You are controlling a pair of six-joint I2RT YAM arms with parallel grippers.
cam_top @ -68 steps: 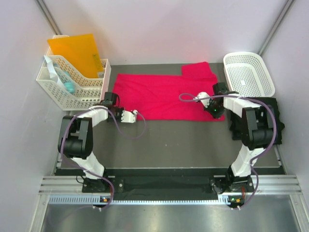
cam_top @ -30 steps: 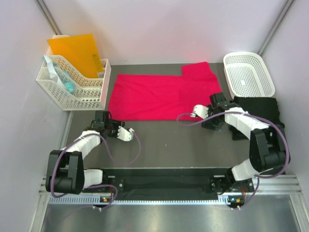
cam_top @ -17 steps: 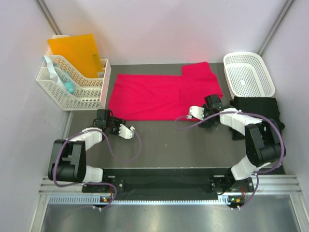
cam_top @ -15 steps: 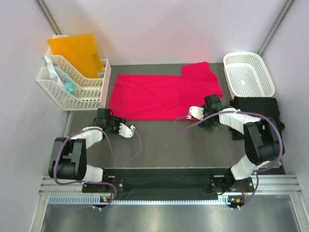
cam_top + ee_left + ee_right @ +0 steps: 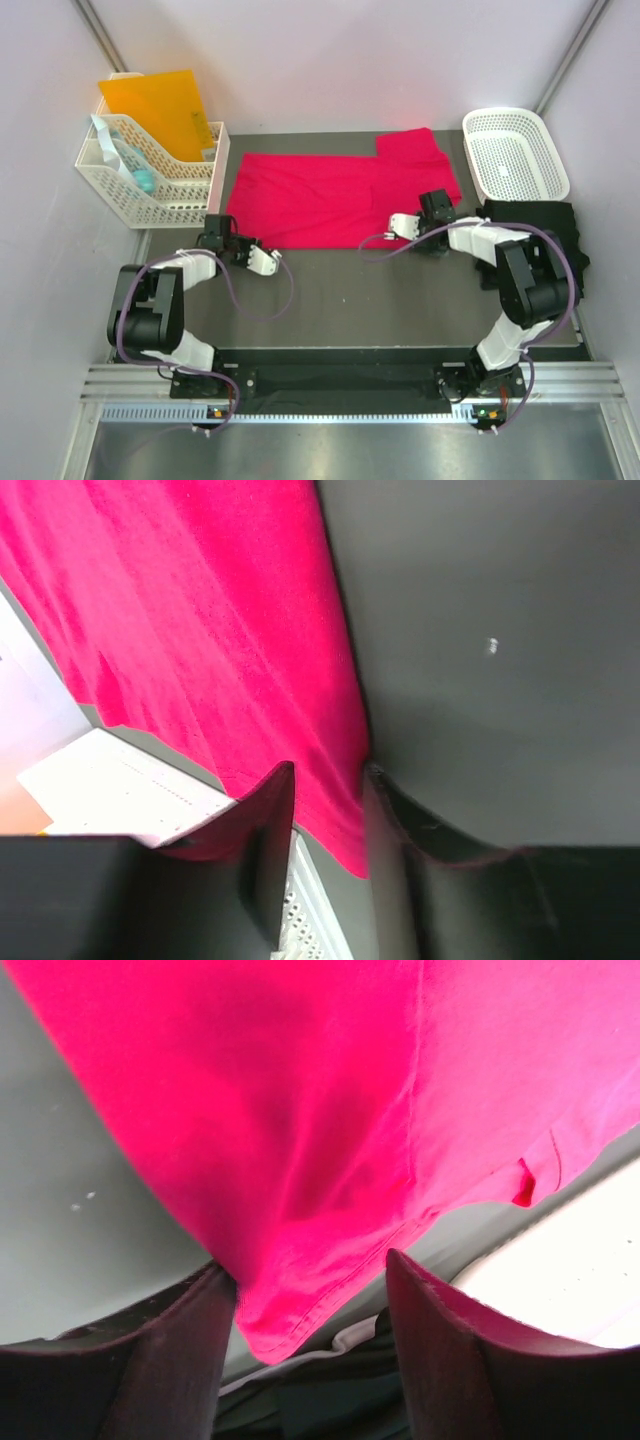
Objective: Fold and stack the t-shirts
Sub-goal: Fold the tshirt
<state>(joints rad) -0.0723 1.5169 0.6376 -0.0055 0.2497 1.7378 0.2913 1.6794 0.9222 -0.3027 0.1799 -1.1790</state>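
A bright pinkish-red cloth t-shirt [image 5: 330,195] lay spread flat across the far middle of the dark desk [image 5: 340,300], one sleeve reaching toward the far right. The left gripper [image 5: 224,240] sat low at the shirt's near left corner. In the left wrist view its fingers [image 5: 272,820] stood apart, astride the shirt's edge [image 5: 330,770], with cloth lying flat in the gap and not pinched. The right gripper [image 5: 438,210] was at the shirt's near right corner. Its fingers [image 5: 190,1330] were spread wider, with the hemmed corner [image 5: 300,1310] loose between them, unclenched.

Just left of the left gripper stood a white lattice plastic file rack [image 5: 150,175] holding an orange folder [image 5: 160,105], crowding that side. Right of the right gripper a plain black t-shirt [image 5: 545,225] lay bunched at the desk's right edge. A white lattice plastic basket [image 5: 515,150] sat just beyond it, toward the far right corner. Purple cables [image 5: 255,300] looped from both wrists over the bare near desk.
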